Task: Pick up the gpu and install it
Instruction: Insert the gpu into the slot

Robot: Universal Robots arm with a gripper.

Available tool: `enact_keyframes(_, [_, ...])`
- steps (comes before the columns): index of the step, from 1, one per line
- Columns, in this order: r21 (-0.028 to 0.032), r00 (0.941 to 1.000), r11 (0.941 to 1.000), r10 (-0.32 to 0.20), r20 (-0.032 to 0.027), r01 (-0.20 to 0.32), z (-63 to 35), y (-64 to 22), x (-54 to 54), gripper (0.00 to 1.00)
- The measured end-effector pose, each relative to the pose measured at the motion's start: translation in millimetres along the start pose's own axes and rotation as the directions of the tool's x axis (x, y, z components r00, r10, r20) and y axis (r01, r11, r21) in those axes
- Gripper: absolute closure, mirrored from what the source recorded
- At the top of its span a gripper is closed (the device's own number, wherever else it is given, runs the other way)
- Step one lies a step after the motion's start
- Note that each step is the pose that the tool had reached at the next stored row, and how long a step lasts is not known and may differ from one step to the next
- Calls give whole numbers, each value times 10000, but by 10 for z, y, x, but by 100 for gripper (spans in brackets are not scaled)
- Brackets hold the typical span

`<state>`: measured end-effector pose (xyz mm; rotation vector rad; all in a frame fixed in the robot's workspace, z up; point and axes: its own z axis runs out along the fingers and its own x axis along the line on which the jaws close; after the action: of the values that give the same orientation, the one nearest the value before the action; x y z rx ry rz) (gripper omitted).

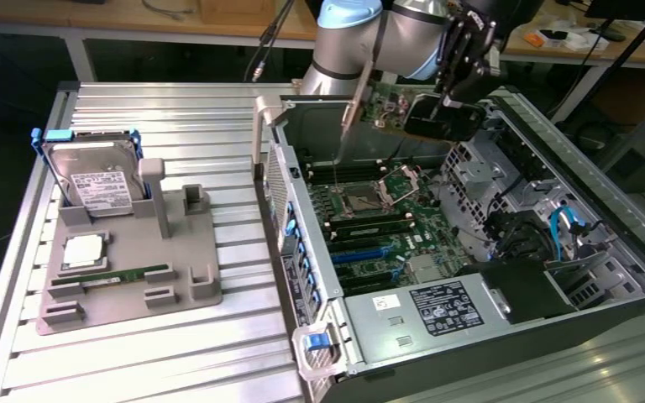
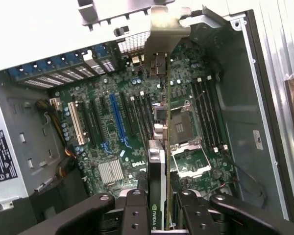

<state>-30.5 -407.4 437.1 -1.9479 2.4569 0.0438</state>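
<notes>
Tool (image 2: pixel 161 208) is pinching the gpu (image 2: pixel 158 161) edge-on to the motherboard (image 2: pixel 108 132), hovering at exterior view's upper right; I am judging slot alignment.

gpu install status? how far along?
Done: pickup. The gpu is clamped in the claw, clear of the table. In hand: it hangs edge-on above the motherboard inside the open case, with its metal bracket toward the rear slot covers. Left: seating. The card is not yet in any slot.
</notes>
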Motion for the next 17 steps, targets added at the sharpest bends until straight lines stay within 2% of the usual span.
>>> enact_keyframes(3, [-12,9985,9985,-556,-10,556,0,-4,-1,73])
enact_keyframes(7, [-29,9917,9917,-1282,-22,1282,0,-9,-2,73])
enact_keyframes(11, [-49,9788,9788,-2046,-33,2046,0,-14,-3,73])
enact_keyframes(17, [-76,9514,9514,-3078,-46,3078,0,-23,-5,73])
